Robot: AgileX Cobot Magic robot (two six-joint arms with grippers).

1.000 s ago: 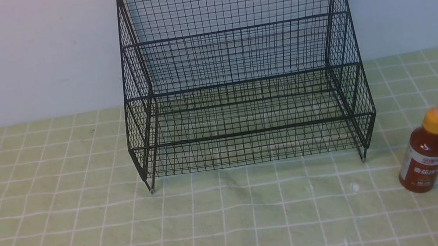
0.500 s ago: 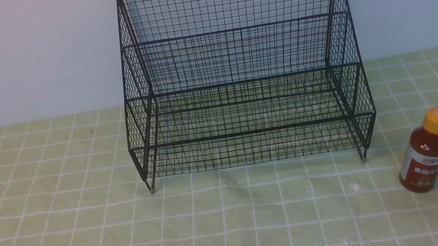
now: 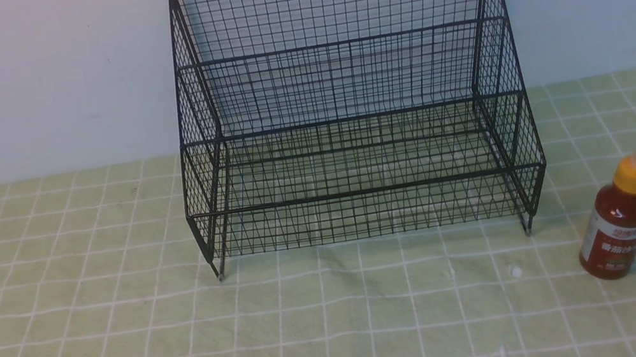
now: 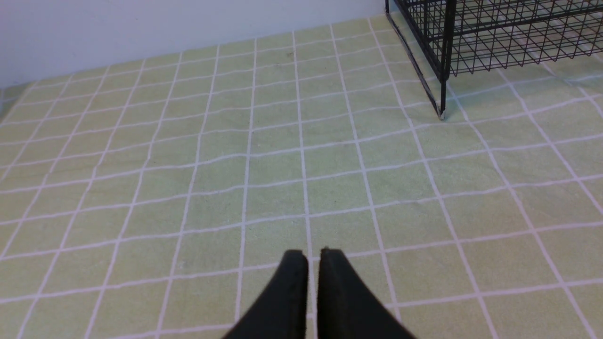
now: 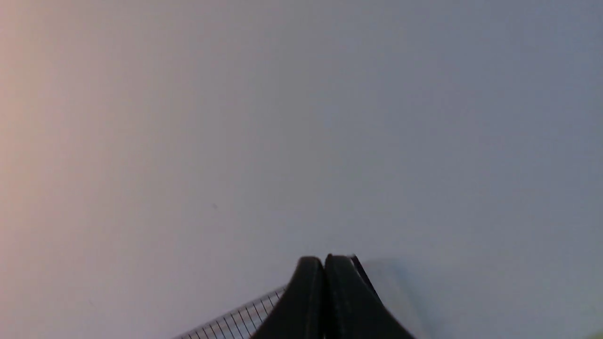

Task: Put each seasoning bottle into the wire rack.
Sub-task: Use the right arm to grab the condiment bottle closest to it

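Observation:
The black wire rack (image 3: 353,117) stands at the back middle of the table, both tiers empty. One seasoning bottle (image 3: 620,225) with dark red sauce and a yellow-orange cap stands upright on the cloth, just right of the rack's front right leg. My left gripper (image 4: 313,254) is shut and empty, low over the cloth, with the rack's corner leg (image 4: 443,56) ahead of it and to one side. My right gripper (image 5: 324,260) is shut and empty, pointing at the wall, with the rack's top edge (image 5: 235,320) just behind it. Neither gripper shows in the front view.
A light green cloth with a white grid (image 3: 125,340) covers the table. A plain pale wall (image 3: 18,86) rises right behind the rack.

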